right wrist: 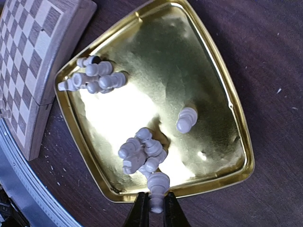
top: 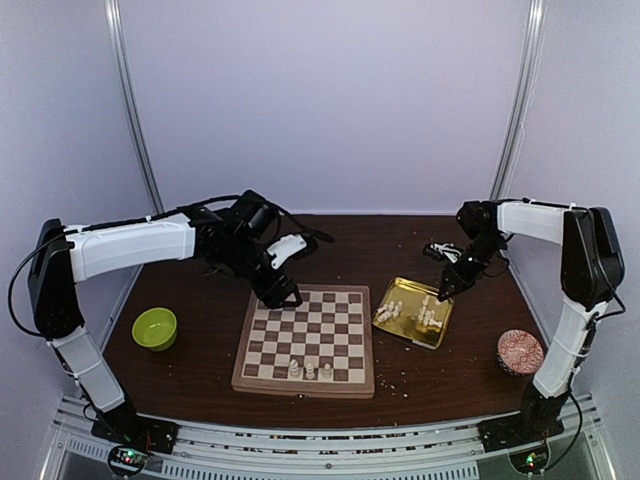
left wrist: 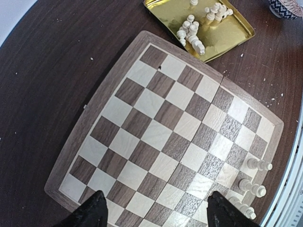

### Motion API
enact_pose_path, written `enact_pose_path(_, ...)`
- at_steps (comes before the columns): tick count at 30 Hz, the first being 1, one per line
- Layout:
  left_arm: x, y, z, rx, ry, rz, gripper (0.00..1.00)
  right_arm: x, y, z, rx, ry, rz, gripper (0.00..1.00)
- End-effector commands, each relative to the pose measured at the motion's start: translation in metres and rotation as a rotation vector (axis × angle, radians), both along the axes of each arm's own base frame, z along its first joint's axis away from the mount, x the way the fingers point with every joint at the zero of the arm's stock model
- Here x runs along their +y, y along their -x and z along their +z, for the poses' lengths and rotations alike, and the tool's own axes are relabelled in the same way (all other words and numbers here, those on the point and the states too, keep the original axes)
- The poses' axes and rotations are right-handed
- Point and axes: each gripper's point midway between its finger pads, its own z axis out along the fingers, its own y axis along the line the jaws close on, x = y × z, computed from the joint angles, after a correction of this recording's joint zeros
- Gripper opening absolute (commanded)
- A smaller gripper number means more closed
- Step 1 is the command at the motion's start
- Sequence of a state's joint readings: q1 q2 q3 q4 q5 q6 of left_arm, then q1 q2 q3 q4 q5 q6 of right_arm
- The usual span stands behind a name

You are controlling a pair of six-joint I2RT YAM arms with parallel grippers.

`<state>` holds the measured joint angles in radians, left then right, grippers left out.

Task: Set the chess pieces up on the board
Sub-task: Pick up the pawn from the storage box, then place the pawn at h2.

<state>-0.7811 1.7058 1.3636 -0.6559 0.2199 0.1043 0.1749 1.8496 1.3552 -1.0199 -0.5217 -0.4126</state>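
Note:
The wooden chessboard (top: 305, 338) lies at the table's middle; three cream chess pieces (top: 309, 371) stand on its near row, also seen in the left wrist view (left wrist: 253, 189). Several more pieces (top: 408, 312) lie in the gold tray (top: 437, 335). My left gripper (top: 279, 296) is open and empty above the board's far left corner; the board (left wrist: 165, 137) fills its view. My right gripper (right wrist: 155, 210) is shut on one cream piece (right wrist: 157, 185) held over the tray's edge (right wrist: 218, 182). Two clusters (right wrist: 139, 153) and one single piece (right wrist: 186, 119) lie in the tray.
A green bowl (top: 154, 328) sits left of the board. A patterned red bowl (top: 520, 351) sits at the right, near the right arm's base. Crumbs are scattered on the dark table near the board.

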Motion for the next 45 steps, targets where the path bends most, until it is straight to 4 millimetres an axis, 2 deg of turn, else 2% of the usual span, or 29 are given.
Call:
enact_pose_path(1, -0.010, -0.005, 0.021, -0.033, 0.057, -0.004, 0.74, 0.023, -0.005, 0.052, -0.159, -0.060, 0.052, 0.01)
enact_pose_path(6, -0.007, -0.015, 0.043, -0.006, 0.169, 0.045, 0.74, 0.057, 0.019, 0.075, -0.316, 0.039, 0.246, 0.02)
enact_pose_path(10, 0.012, -0.038, 0.054, -0.019, 0.203, 0.149, 0.75, 0.097, 0.058, 0.075, -0.356, 0.135, 0.476, 0.03)
enact_pose_path(16, 0.051, -0.072, 0.072, -0.027, 0.278, 0.345, 0.75, 0.143, 0.100, 0.057, -0.335, 0.204, 0.690, 0.04)
enact_pose_path(20, 0.068, -0.080, 0.080, -0.054, 0.274, 0.406, 0.75, 0.166, 0.120, 0.037, -0.302, 0.227, 0.786, 0.04)
enact_pose_path(23, 0.071, -0.078, 0.083, -0.066, 0.273, 0.408, 0.75, 0.177, 0.125, 0.026, -0.291, 0.258, 0.829, 0.04)
enact_pose_path(32, 0.075, -0.079, 0.086, -0.087, 0.259, 0.421, 0.75, 0.208, 0.126, 0.020, -0.289, 0.285, 0.876, 0.04)
enact_pose_path(45, 0.078, -0.079, 0.089, -0.102, 0.255, 0.425, 0.75, 0.218, 0.141, 0.004, -0.232, 0.281, 0.918, 0.04)
